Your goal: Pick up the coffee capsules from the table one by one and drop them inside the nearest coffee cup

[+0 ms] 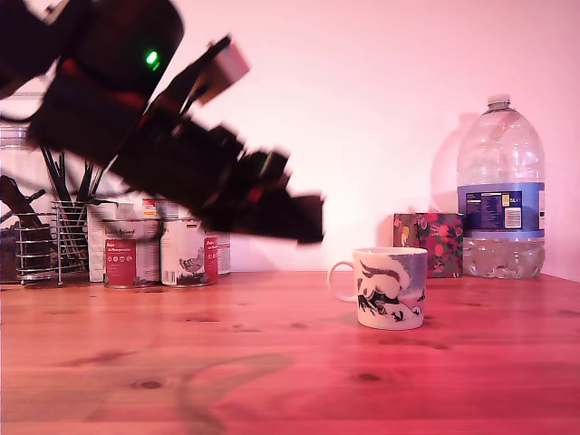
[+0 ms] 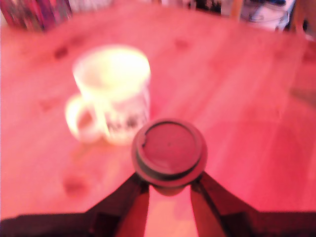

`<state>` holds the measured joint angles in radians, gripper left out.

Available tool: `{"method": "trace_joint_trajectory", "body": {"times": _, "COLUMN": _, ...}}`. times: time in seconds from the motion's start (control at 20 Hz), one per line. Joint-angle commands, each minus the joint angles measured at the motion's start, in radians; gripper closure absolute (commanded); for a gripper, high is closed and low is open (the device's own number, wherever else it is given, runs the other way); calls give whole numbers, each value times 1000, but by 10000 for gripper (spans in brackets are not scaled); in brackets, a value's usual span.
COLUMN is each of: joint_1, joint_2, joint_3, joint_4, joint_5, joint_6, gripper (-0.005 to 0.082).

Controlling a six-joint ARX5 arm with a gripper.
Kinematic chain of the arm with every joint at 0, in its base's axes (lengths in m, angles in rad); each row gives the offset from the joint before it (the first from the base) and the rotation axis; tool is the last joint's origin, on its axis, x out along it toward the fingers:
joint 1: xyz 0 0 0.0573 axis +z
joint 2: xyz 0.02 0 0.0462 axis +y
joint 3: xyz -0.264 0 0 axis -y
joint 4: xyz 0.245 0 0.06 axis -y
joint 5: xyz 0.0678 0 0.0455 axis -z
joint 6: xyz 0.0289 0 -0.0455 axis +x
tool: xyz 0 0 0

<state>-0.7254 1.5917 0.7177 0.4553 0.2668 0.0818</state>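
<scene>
A robot arm's hand is carrying a coffee capsule in the air above a wooden desk.

A pale wall is filling the background, and the reddish desk, with its grain and dark knots, is stretching across the whole foreground. In the exterior view the blurred black arm is reaching in from the upper left, with its hand hanging higher than the white printed coffee cup and toward that view's left of it. A large water bottle is standing at the exterior view's right, with a small floral box beside it; printed tins and a wire rack are lining the wall at the left. In the wrist view the two fingers are pinching the dark capsule, rim up, near the mug.
</scene>
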Motion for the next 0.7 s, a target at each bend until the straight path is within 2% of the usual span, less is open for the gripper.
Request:
{"method": "trace_joint_trajectory", "body": {"times": 0.0, "joint_1": 4, "joint_2": -16, "joint_3": 36, "joint_4": -8, "joint_5": 1, "joint_6": -4, "gripper": 733}}
{"method": "trace_joint_trajectory", "body": {"times": 0.15, "joint_1": 8, "joint_2": -16, "joint_3": 109, "joint_4": -57, "joint_5": -1, "joint_6": -4, "gripper": 733}}
{"method": "trace_joint_trajectory", "body": {"times": 0.3, "joint_1": 15, "joint_2": -16, "joint_3": 158, "joint_4": -98, "joint_5": -29, "joint_6": -3, "gripper": 733}}
{"method": "trace_joint_trajectory", "body": {"times": 0.65, "joint_1": 26, "joint_2": -16, "joint_3": 169, "joint_4": -119, "joint_5": -40, "joint_6": -3, "gripper": 732}}
